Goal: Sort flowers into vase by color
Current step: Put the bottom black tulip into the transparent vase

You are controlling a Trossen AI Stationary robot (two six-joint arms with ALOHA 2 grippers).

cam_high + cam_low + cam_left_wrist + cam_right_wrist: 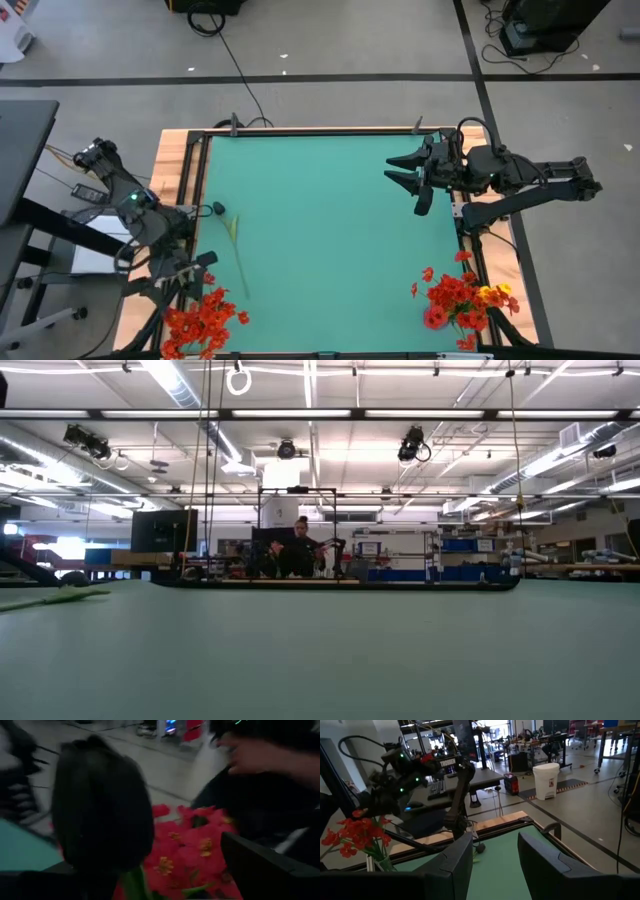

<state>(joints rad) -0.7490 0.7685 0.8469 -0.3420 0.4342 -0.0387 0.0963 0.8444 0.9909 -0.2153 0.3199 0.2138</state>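
no legible writing, dark tulip (100,810), red blooms (192,850)

I see a smooth, matt teal-green table mat (330,220) framed at its edges by pale bare wood (168,160). At seven o'clock, the red-orange cloth-like flower petals (200,318) look soft and matt. My right gripper's dark plastic fingers (547,862) show a dull sheen.
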